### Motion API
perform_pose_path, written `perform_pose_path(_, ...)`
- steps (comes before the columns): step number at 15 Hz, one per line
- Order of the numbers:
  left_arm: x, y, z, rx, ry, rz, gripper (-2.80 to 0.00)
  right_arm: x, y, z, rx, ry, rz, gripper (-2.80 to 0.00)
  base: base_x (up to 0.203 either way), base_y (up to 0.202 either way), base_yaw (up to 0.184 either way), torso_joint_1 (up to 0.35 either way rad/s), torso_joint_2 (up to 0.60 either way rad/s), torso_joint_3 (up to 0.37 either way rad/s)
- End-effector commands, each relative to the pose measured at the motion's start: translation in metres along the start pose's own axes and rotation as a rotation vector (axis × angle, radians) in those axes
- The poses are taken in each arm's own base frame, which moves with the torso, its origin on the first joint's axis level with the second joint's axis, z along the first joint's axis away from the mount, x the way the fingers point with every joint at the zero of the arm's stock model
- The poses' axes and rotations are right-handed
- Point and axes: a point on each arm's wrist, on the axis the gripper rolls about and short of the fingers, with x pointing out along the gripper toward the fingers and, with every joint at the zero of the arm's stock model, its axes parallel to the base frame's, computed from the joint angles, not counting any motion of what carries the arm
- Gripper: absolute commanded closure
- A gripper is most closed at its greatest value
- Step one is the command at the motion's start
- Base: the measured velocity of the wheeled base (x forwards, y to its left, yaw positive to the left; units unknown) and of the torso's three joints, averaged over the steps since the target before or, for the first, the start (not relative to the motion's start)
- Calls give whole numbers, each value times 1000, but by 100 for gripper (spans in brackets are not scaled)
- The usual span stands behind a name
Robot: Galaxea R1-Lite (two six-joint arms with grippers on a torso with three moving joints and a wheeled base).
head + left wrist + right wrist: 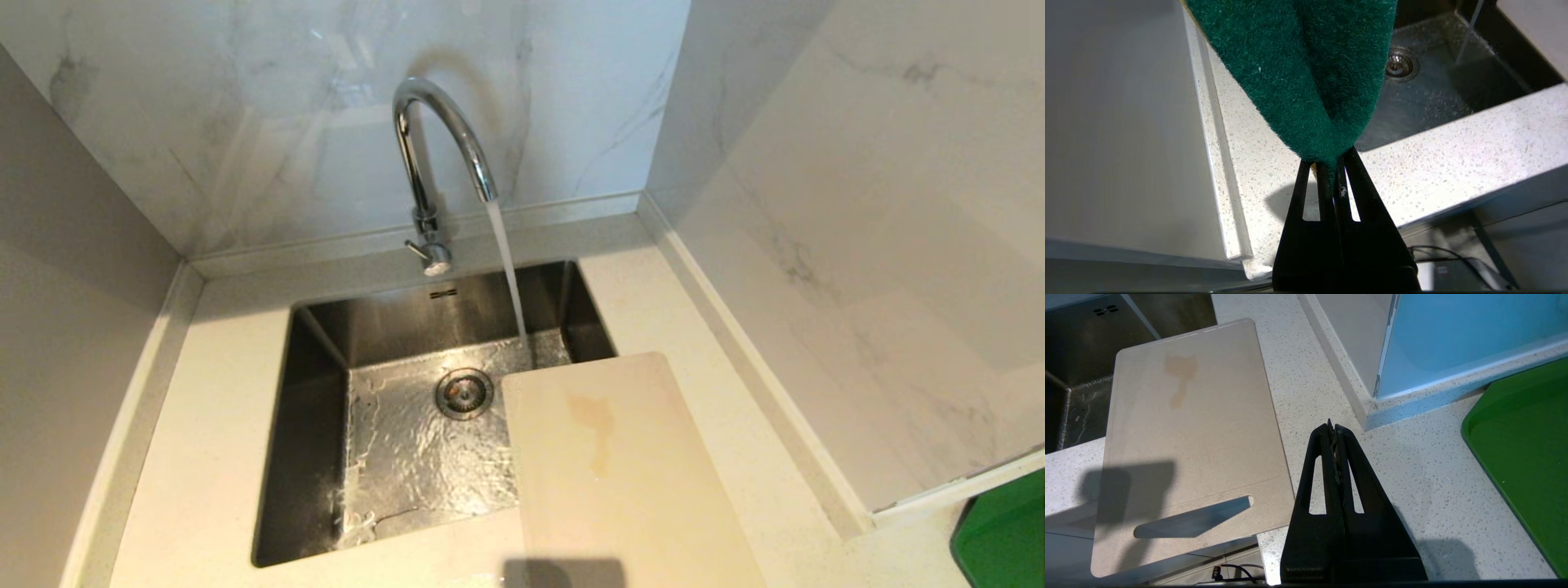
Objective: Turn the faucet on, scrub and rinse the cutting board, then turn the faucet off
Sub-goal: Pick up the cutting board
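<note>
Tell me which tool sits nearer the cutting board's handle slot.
Right. The right tool, shut and empty, hangs above the counter just beside the cutting board near its handle slot. The left tool, shut on the sponge, is across the sink.

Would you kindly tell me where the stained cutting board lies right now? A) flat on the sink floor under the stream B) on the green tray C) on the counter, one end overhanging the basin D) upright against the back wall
C: the cutting board rests on the counter, its far end jutting over the sink.
</note>
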Motion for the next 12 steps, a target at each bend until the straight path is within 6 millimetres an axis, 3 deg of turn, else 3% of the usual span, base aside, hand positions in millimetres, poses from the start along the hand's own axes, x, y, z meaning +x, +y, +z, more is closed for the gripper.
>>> perform_pose_path(1,0,0,-1,-32,-4,5,0,0,0,0,0,1,0,0,0,0,0,0,0,0)
perform_pose_path(12,0,1,-1,-104,-3,46,0,0,0,0,0,1,0,0,0,0,0,0,0,0)
